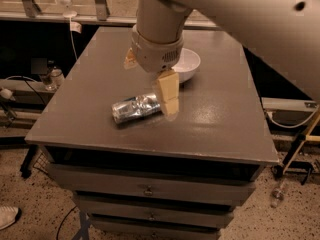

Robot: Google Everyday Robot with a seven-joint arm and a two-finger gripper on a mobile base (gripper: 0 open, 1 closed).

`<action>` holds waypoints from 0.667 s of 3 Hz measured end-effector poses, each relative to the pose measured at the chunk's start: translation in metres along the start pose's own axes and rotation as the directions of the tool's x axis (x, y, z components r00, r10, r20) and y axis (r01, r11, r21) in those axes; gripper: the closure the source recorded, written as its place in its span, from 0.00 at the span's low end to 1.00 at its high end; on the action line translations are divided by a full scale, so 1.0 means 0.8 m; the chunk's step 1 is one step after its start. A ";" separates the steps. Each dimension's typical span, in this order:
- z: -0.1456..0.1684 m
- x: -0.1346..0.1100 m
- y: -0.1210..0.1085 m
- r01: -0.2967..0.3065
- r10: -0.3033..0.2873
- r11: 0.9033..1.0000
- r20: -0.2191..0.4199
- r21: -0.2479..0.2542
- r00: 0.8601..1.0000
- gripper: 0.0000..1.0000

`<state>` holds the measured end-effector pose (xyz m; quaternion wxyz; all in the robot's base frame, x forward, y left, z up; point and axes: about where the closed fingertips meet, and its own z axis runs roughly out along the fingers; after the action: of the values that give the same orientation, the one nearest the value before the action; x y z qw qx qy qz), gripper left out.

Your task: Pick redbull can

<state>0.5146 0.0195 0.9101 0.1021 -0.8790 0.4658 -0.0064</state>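
Note:
The redbull can (134, 109) lies on its side near the front middle of the grey table (220, 129), silver and dented. My gripper (150, 88) hangs over the can's right end, below the big white arm. One cream finger (168, 91) stands right in front of the can's right end and hides it. The other finger (130, 59) shows behind the wrist, apart from the first, so the gripper is open and empty.
A round white bowl (188, 64) stands just behind the gripper, partly hidden by the wrist. The table top sits on a drawer cabinet (147, 189). Cables and a bottle (53, 76) lie at the left, a shoe (7, 216) on the floor.

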 end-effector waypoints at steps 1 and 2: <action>0.037 -0.006 -0.012 0.038 -0.043 0.996 -0.064 -0.076 0.997 0.00; 0.065 -0.004 -0.019 0.042 -0.057 0.990 -0.107 -0.132 0.993 0.00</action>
<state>0.5309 0.0393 0.8619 0.0190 -0.8933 0.4482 -0.0272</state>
